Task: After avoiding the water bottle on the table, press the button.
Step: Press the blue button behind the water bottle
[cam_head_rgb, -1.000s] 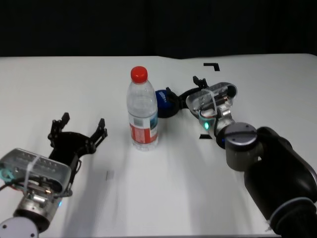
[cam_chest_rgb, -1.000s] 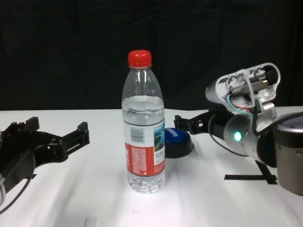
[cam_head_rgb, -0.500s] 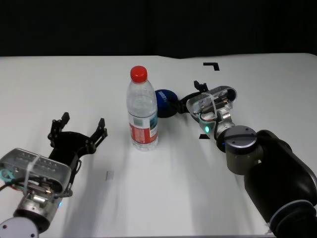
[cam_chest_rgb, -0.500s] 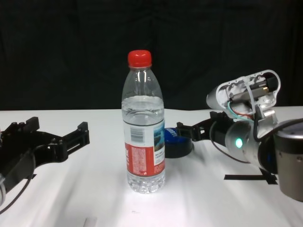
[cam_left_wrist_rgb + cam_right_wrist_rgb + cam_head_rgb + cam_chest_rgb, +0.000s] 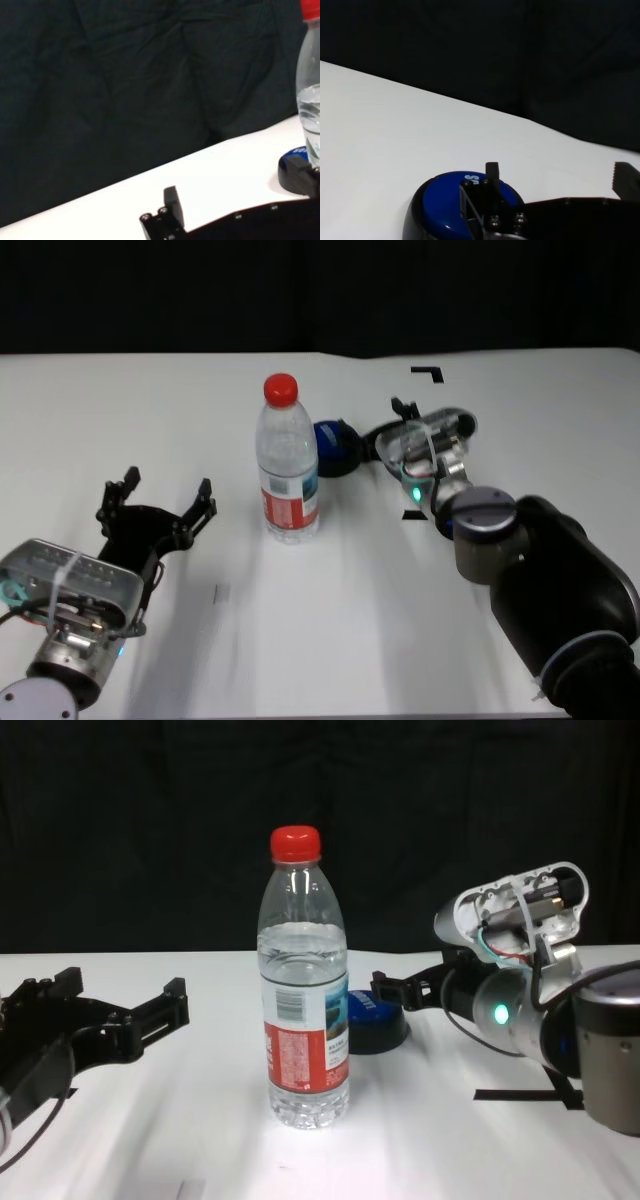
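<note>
The right gripper (image 5: 372, 430) reaches in low from the robot's right, behind the water bottle (image 5: 288, 462), with its black fingers spread apart. One fingertip (image 5: 492, 171) sits over the near edge of the button (image 5: 446, 204); in the right wrist view it overlaps the blue dome, though whether it actually touches cannot be told. The other finger (image 5: 626, 181) stands well off to the side, clear of the button.

The button (image 5: 336, 448) lies on the table (image 5: 150, 410) just behind the bottle and a little to the robot's right of it (in the chest view the bottle's label partly covers it). Its black base and domed blue top with white lettering show in the wrist view.

The bottle (image 5: 304, 982) stands upright near the middle of the table, red cap on, apart from both grippers.

The left gripper (image 5: 158, 508) hangs low over the table on the robot's left, well apart from the bottle, with its fingers wide open and holding nothing. A black corner mark (image 5: 429, 372) lies on the far right of the table.
</note>
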